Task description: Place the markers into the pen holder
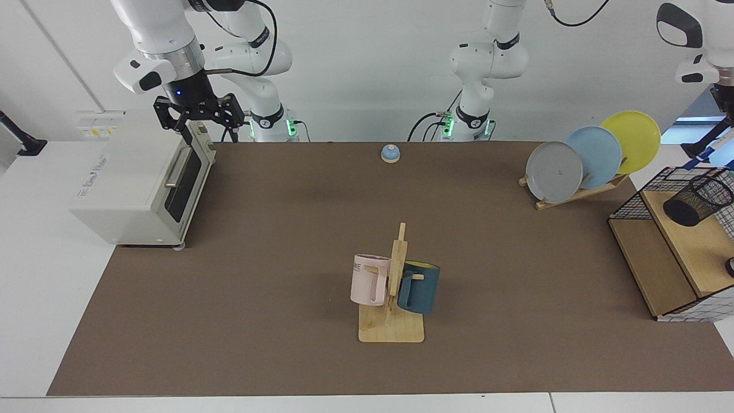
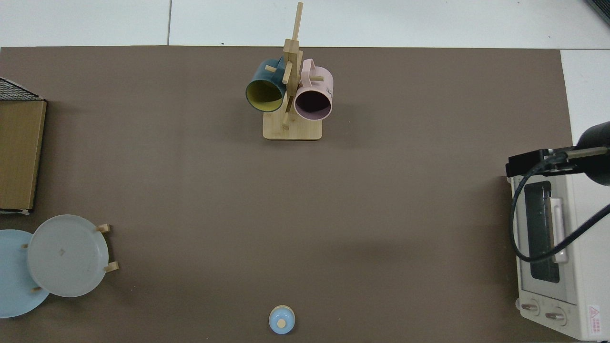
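Note:
The black mesh pen holder (image 1: 698,200) leans on the top wooden shelf of the wire rack (image 1: 659,252) at the far right of the facing view. Just above it, at the view's edge, a short blue-tipped piece of the marker (image 1: 707,154) slants down from my left gripper (image 1: 727,117), whose hand is mostly cut off by the edge. My right gripper (image 1: 198,115) hangs open and empty over the front top corner of the toaster oven (image 1: 137,172). From above, that right gripper (image 2: 524,162) shows at the oven (image 2: 553,247); marker and pen holder are out of that view.
A wooden mug tree (image 1: 393,287) with a pink mug (image 1: 369,279) and a teal mug (image 1: 419,287) stands mid-table. A plate rack with grey, blue and yellow plates (image 1: 590,158) sits back right. A small blue bell (image 1: 390,152) is at the back. The base of my left arm stands behind.

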`<state>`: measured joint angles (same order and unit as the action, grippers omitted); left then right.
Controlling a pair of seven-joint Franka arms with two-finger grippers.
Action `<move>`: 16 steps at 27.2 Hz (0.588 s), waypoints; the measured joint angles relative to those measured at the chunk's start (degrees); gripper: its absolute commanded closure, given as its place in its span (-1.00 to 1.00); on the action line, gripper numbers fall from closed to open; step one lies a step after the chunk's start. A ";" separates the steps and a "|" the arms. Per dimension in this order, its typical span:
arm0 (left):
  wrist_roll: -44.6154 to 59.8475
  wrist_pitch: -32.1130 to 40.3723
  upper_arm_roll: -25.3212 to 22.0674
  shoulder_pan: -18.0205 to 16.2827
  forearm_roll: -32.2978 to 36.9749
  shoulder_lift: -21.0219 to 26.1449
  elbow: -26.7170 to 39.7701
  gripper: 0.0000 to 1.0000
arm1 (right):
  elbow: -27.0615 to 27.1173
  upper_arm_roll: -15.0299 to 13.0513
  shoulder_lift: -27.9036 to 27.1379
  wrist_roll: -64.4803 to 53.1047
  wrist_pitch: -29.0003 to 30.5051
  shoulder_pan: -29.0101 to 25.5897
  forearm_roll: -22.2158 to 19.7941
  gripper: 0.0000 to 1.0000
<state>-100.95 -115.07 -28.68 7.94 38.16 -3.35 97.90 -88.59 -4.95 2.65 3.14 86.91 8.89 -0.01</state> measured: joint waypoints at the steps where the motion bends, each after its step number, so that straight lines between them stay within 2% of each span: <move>1: -1.07 -1.09 -0.37 -0.19 -0.04 0.27 -0.20 1.00 | -0.02 0.03 0.13 0.00 -0.15 -0.50 0.00 -1.00; 9: -3.23 -5.99 -0.78 -1.26 -0.06 1.87 -0.37 1.00 | -0.07 0.25 0.22 0.00 -0.19 -1.80 0.01 -1.00; 16: -5.95 -14.44 -0.87 -1.79 -0.05 4.31 -0.36 1.00 | -0.08 0.70 0.22 0.00 -0.19 -1.79 0.01 -1.00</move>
<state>-106.90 -129.51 -29.55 6.15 38.11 0.96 97.53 -88.66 -4.25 2.87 3.14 86.72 7.10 0.00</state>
